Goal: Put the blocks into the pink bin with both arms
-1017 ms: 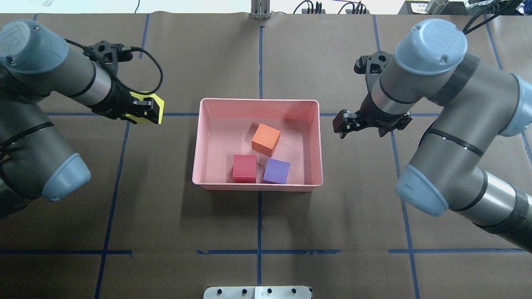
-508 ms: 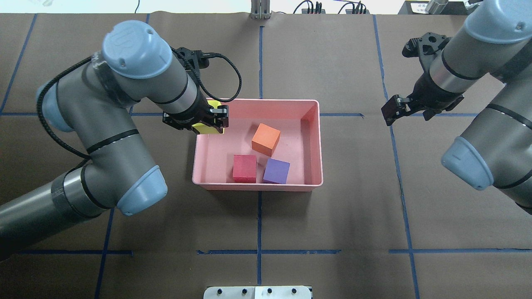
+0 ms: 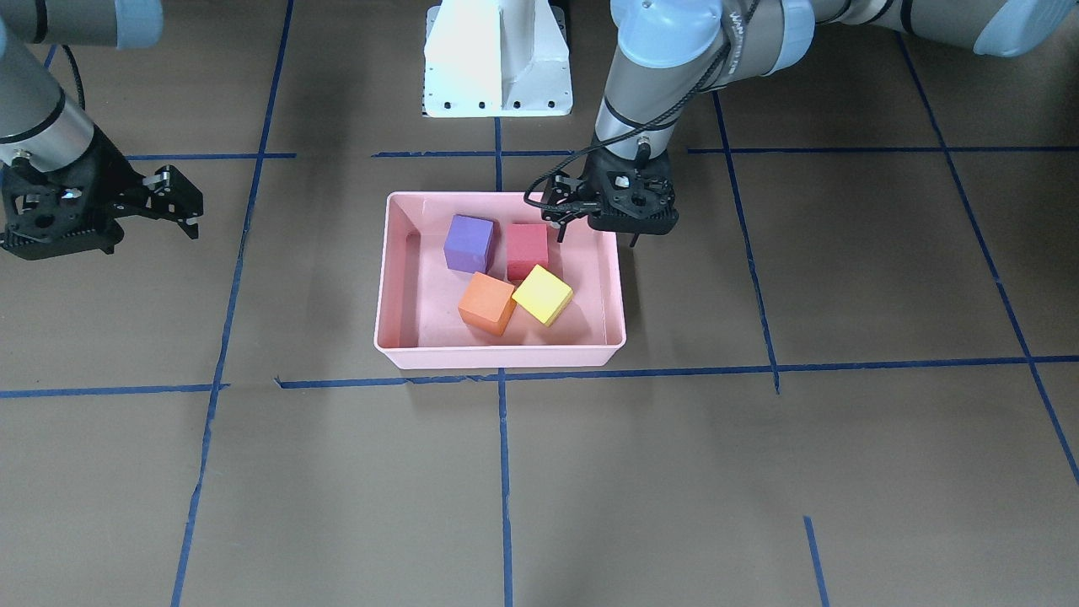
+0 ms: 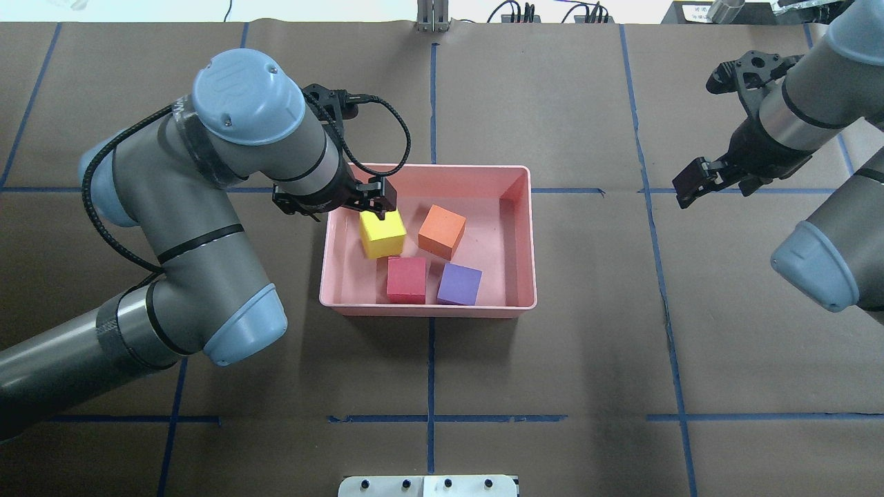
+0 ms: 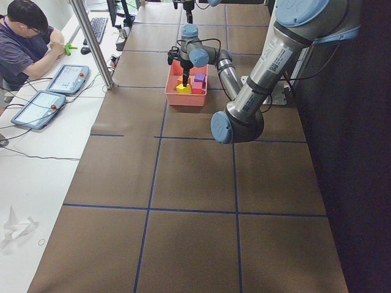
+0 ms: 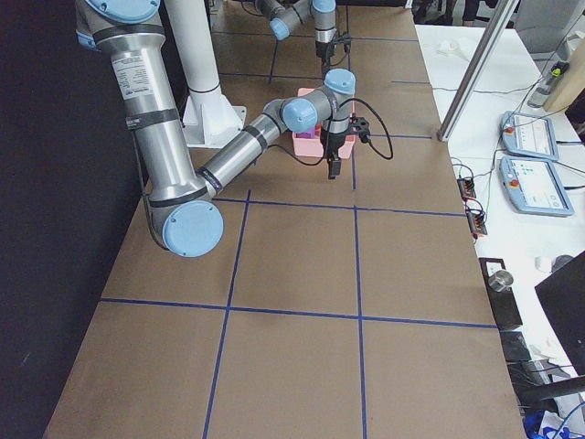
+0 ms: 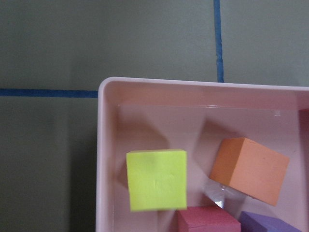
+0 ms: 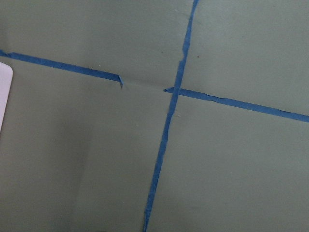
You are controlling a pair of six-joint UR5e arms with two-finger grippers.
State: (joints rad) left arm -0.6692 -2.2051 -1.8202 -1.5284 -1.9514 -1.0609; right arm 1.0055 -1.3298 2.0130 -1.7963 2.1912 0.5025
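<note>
The pink bin (image 4: 428,308) sits mid-table and holds all four blocks: yellow-green (image 4: 382,233), orange (image 4: 442,231), pink-red (image 4: 406,279) and purple (image 4: 459,284). My left gripper (image 4: 373,204) hangs open just above the bin's far-left corner, right over the yellow-green block, which is free of the fingers. The front-facing view shows the bin (image 3: 501,358), the yellow-green block (image 3: 542,294) and the left gripper (image 3: 595,236) with spread fingers. In the left wrist view the yellow-green block (image 7: 157,179) lies by the bin's corner (image 7: 101,145). My right gripper (image 4: 690,186) is open and empty, far right of the bin.
Blue tape lines (image 4: 431,366) grid the brown table. The white pedestal base (image 3: 497,59) stands at the robot's side of the bin. A metal post (image 4: 431,17) stands at the far edge. An operator (image 5: 24,43) sits at a side desk with tablets.
My left gripper carried the yellow-green block from the left over the bin and let it go; it now lies inside. My right arm drew back to the right.
</note>
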